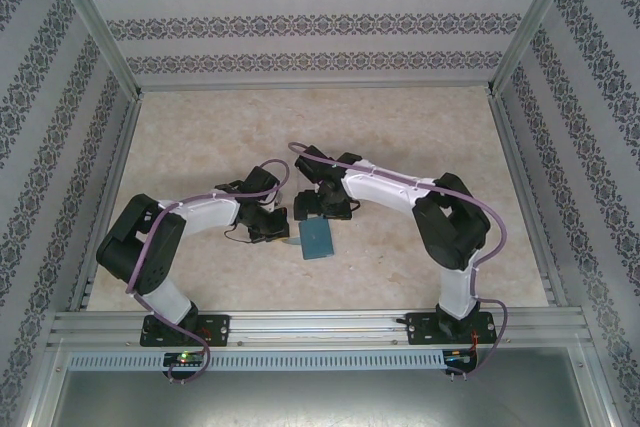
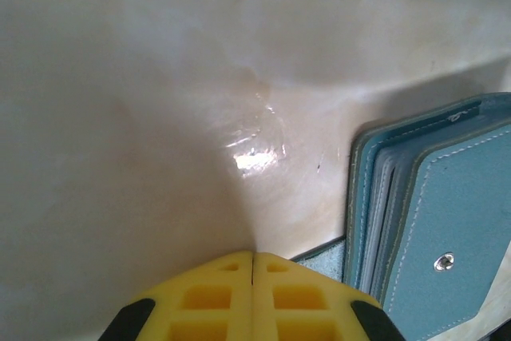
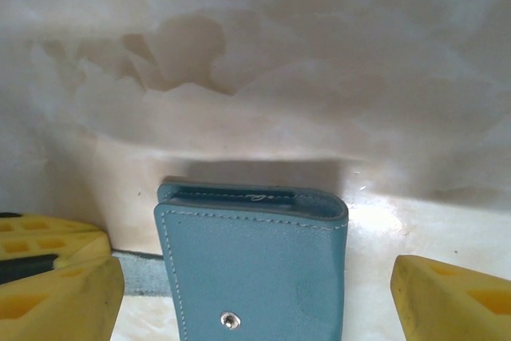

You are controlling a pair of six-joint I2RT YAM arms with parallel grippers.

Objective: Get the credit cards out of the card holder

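Observation:
The teal card holder [image 1: 318, 239] lies flat on the table between the two arms, folded, with a metal snap stud [image 3: 230, 320] on its upper flap. My right gripper [image 3: 255, 301] is open and straddles the card holder [image 3: 251, 269], one yellow finger on either side and neither touching it. My left gripper [image 2: 253, 257] is shut, tips on the table just left of the card holder [image 2: 447, 229]. A teal strap tab [image 2: 323, 259] runs from the holder under its right finger. Layered pocket edges [image 2: 383, 213] show along the holder's side. The credit cards are hidden inside.
The beige marbled tabletop [image 1: 320, 137] stretches behind the arms. Aluminium rails [image 1: 300, 322] edge the table at the front and sides, with patterned walls [image 1: 320, 22] beyond. Both grippers work close together near the table's centre front [image 1: 300, 217].

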